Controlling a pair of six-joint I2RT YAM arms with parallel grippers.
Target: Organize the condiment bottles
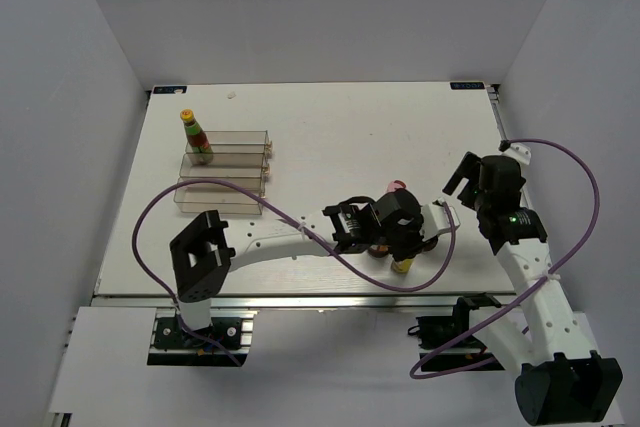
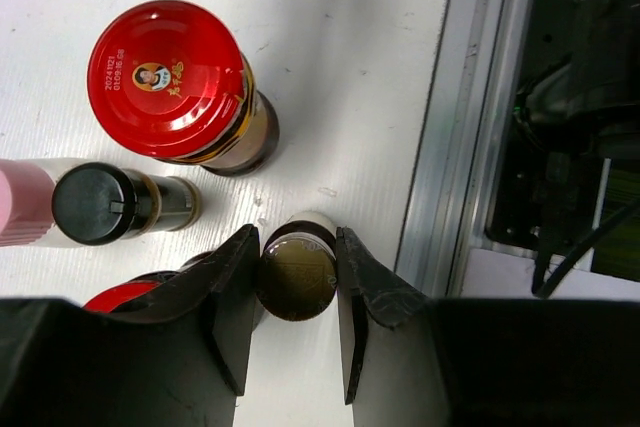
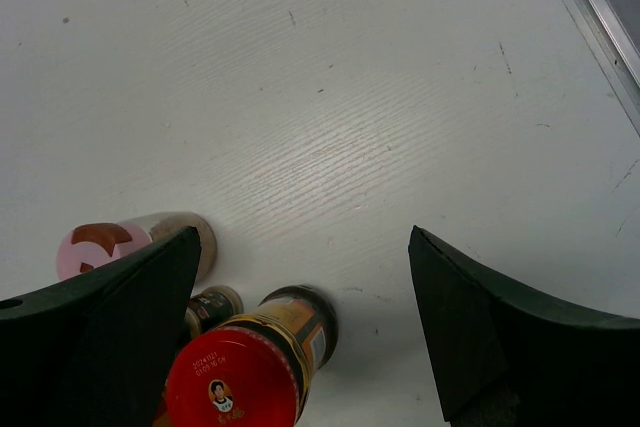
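Left wrist view: the upright slim bottle (image 2: 297, 282) is clasped within the left tool (image 2: 297, 237), long axis vertical. The right tool (image 3: 300, 237) is held spread wide, farther off.

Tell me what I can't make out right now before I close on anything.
Top view: the left gripper hides what's under it; only the pink-capped bottle, slim bottle and parts of the two red-lidded jars show.
Left wrist view: a finger hides most of the second red-lidded jar; grip on the slim bottle unclear.
Right wrist view: a finger hides most of the dark-capped bottle.
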